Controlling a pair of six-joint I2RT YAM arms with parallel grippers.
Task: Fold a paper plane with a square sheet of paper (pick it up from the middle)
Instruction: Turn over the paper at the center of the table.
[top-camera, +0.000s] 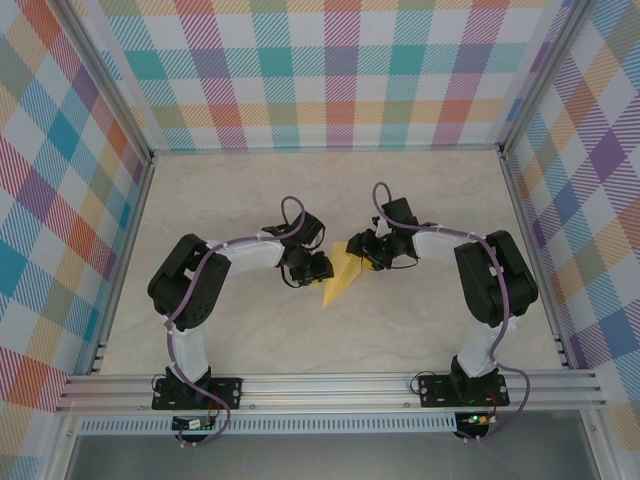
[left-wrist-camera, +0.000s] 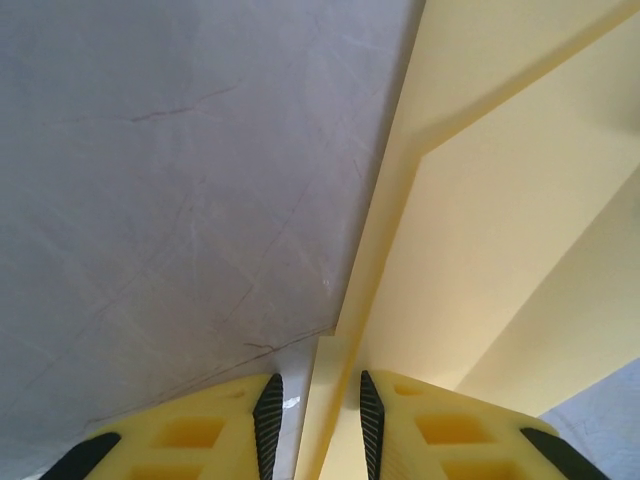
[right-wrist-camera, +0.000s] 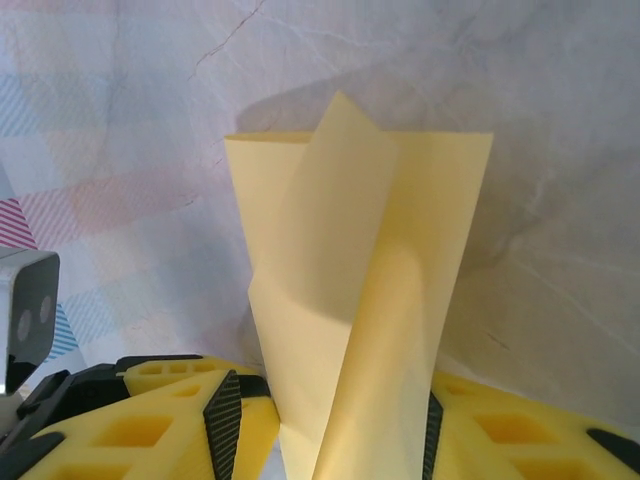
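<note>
The half-folded yellow paper (top-camera: 343, 272) lay near the centre of the table (top-camera: 400, 330), its tip toward seven o'clock. At its nine o'clock the left gripper (left-wrist-camera: 318, 400) had its jaws narrow about a folded edge, probably to steady it, though I could not tell whether it pinched. At two o'clock the right gripper (right-wrist-camera: 328, 420) stood open around the paper, seemingly to regrip.

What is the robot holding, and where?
Yellow paper sits inside both: left gripper at its edge, right gripper at its end. Whether either grips cannot be told.

No readable text, no labels, no brand marks, no numbers, no signs on any surface
</note>
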